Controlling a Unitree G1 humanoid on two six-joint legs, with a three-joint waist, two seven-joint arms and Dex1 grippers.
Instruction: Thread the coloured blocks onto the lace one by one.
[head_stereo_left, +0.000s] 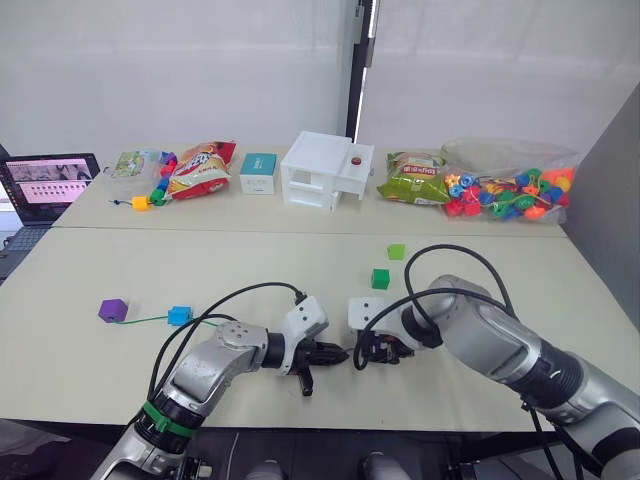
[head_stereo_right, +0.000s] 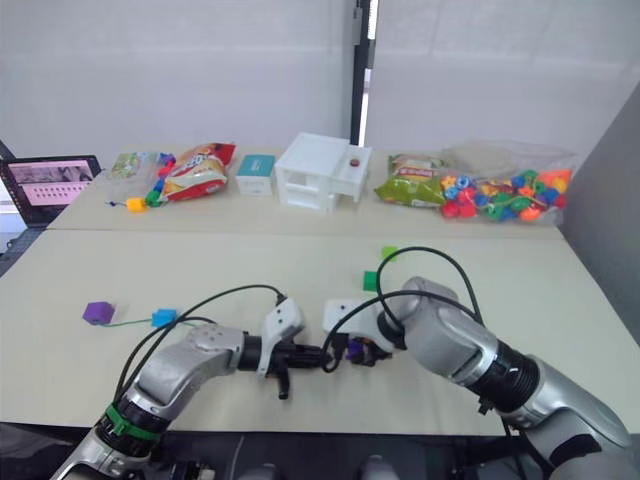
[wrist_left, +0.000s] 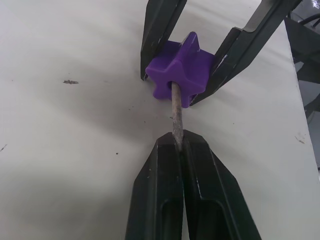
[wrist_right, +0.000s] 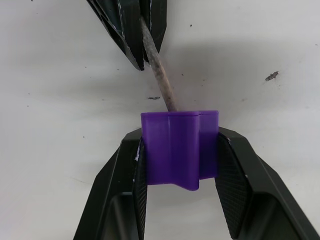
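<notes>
My left gripper (wrist_left: 176, 144) is shut on the stiff grey tip (wrist_left: 175, 112) of the lace, low over the table's front middle. Facing it, my right gripper (wrist_right: 178, 146) is shut on a purple block (wrist_right: 175, 150), and the tip enters the block's hole. The green lace (head_stereo_left: 150, 319) trails left from my left gripper (head_stereo_left: 335, 352), past a blue block (head_stereo_left: 179, 315), to another purple block (head_stereo_left: 113, 310). Beyond my right gripper (head_stereo_left: 376, 350) lie a dark green block (head_stereo_left: 380, 278) and, further back, a light green one (head_stereo_left: 396, 251).
A laptop stands beyond the table's left edge. A back table holds snack bags (head_stereo_left: 203, 167), a small teal box (head_stereo_left: 258, 173), a white box (head_stereo_left: 326, 170), a green bag (head_stereo_left: 415, 178) and a clear bag of round beads (head_stereo_left: 510, 190). A yellow cube (head_stereo_left: 140, 203) lies near the snacks.
</notes>
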